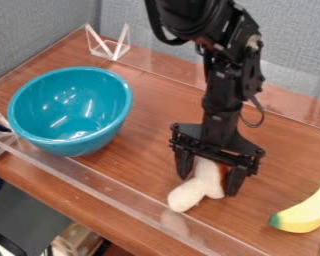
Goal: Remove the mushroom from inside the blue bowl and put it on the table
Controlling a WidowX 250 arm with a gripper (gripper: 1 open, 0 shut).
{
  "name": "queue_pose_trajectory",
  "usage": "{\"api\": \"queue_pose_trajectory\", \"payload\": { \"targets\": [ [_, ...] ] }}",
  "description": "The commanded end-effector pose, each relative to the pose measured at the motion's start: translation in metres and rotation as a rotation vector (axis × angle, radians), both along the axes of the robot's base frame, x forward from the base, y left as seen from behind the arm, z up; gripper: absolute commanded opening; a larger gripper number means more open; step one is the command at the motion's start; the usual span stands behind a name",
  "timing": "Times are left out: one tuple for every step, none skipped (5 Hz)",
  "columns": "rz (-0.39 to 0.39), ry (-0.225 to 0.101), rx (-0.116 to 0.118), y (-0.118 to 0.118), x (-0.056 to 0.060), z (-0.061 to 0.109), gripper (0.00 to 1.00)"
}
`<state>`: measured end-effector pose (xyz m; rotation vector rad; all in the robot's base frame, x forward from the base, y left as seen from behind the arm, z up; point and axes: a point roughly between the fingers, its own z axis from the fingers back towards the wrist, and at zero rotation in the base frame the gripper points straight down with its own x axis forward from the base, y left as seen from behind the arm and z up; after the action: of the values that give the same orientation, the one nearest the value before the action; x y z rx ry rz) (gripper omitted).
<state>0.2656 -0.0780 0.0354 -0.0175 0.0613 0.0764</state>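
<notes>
The mushroom (pixel 200 191) lies on its side on the table (pixel 149 110), cream stem toward the front wall and reddish-brown cap tucked under the gripper. My gripper (pixel 214 182) points straight down over it, open, with its black fingers (pixel 184 166) standing on either side of the cap end. Whether the fingers touch the mushroom cannot be told. The blue bowl (pixel 69 108) sits at the left of the table, upright, with nothing in it.
A yellow banana (pixel 307 208) lies at the right, close to the front clear acrylic wall (pixel 116 192). Another clear wall runs along the back. A small white wire stand (pixel 109 44) is at the back left corner.
</notes>
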Motion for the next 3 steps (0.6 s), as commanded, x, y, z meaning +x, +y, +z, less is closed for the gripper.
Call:
{"api": "queue_pose_trajectory", "payload": {
  "targets": [
    [0.039,-0.034,-0.005,0.005,0.009,0.003,0.0],
    [0.07,-0.027,-0.012,0.004,0.007,-0.004,1.0],
    [0.106,-0.022,-0.011,0.006,0.007,-0.01,1.0]
  ]
}}
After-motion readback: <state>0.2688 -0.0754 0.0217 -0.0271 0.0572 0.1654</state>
